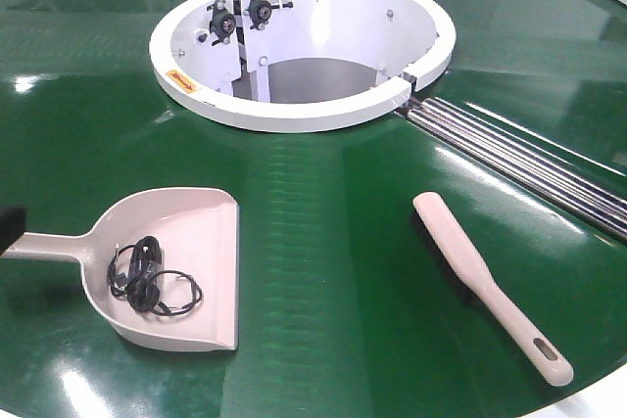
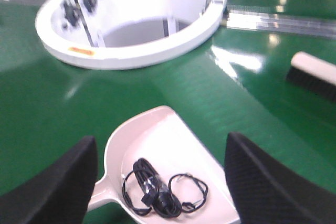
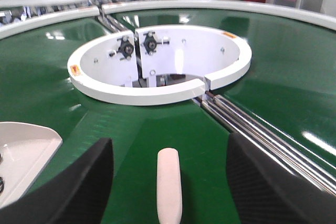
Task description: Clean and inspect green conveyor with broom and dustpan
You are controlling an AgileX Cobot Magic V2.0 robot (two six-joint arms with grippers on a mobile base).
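The left gripper (image 2: 160, 182) hangs wide apart above the dustpan (image 2: 168, 166), holding nothing; the pan lies flat on the green conveyor (image 1: 323, 271), its handle running back under the gripper, its flat lip pointing sideways toward the broom. A black cable coil (image 2: 157, 190) sits inside. The right gripper (image 3: 170, 182) is likewise spread and empty, the broom (image 3: 169, 184) lying between its fingers, long axis pointing ahead toward the silver rails (image 3: 262, 135).

You're seeing only fingers — left gripper (image 2: 160, 182) and right gripper (image 3: 170, 182) each show two broad black pads with fine woven texture flanking the dustpan and the broom respectively — no cables, screws or markings.
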